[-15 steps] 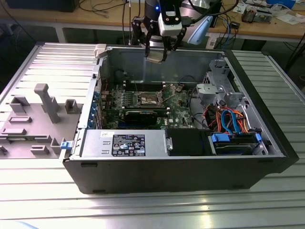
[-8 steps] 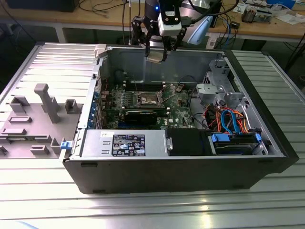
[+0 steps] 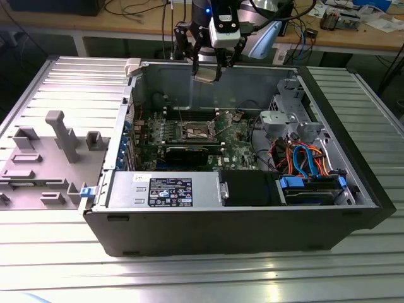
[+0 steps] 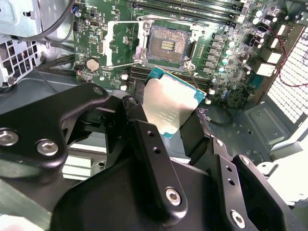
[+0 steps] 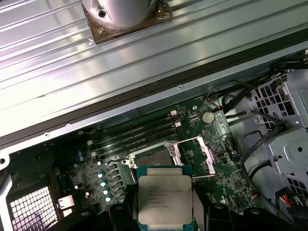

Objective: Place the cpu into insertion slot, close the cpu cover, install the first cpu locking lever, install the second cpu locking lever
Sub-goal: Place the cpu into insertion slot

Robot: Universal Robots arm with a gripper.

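**Q:** Where is the cpu (image 3: 206, 74)?

**A:** In the exterior view it is up in the air, over the far wall of the open computer case (image 3: 252, 221). The gripper (image 3: 207, 71) is clamped on it, with a black finger (image 4: 139, 113) pressing each opposite edge. The silver-grey top is tilted in the second wrist view (image 4: 171, 103). It faces the camera squarely in the first wrist view (image 5: 165, 199).

**Q:** And the insertion slot (image 3: 197, 131)?

**A:** It sits bare in the green motherboard (image 3: 237, 142), well below the chip and apart from it. Both wrist views show its dark recess unfilled (image 4: 167, 45) (image 5: 153, 156).

**Q:** What about the cpu cover (image 4: 118, 43)?

**A:** It is swung open. The shiny frame with its square window lies just beside the socket (plain in the second wrist view, and seen at a slant in the first wrist view (image 5: 204, 153)).

**Q:** What surrounds the case?

**A:** It lies on its side on a ribbed metal table (image 3: 189, 278). A grey fixture tray (image 3: 44, 158) stands at the exterior view's left. A black graphics card (image 3: 186, 153) runs along the board near the socket.
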